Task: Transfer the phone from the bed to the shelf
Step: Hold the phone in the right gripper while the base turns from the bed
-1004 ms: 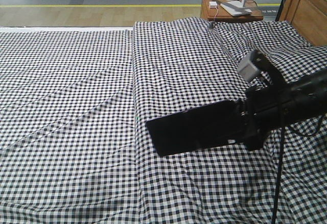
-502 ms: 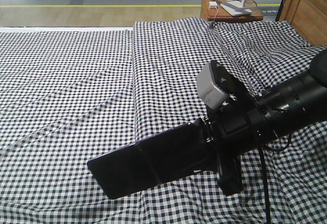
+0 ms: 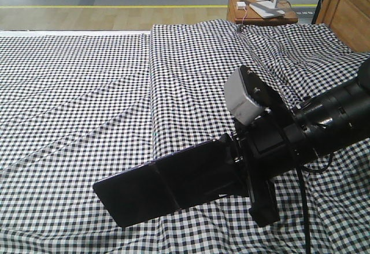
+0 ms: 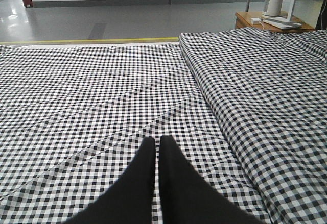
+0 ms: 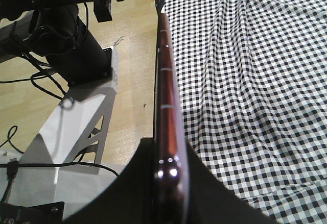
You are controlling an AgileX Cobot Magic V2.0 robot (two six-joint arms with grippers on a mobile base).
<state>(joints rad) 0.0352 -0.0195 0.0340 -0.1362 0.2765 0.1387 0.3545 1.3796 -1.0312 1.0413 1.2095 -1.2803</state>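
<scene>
Jutting from right gripper: phone, over bed.

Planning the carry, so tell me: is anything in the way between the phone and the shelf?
Nothing visible blocks it. The right gripper clamps the phone, held over the bed. Which surface is the shelf, or whether it is in view, can't be told, so the rest of the path cannot be judged.

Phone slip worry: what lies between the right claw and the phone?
Nothing; the right claw grips the phone directly, fingers on both faces: right wrist view.
</scene>
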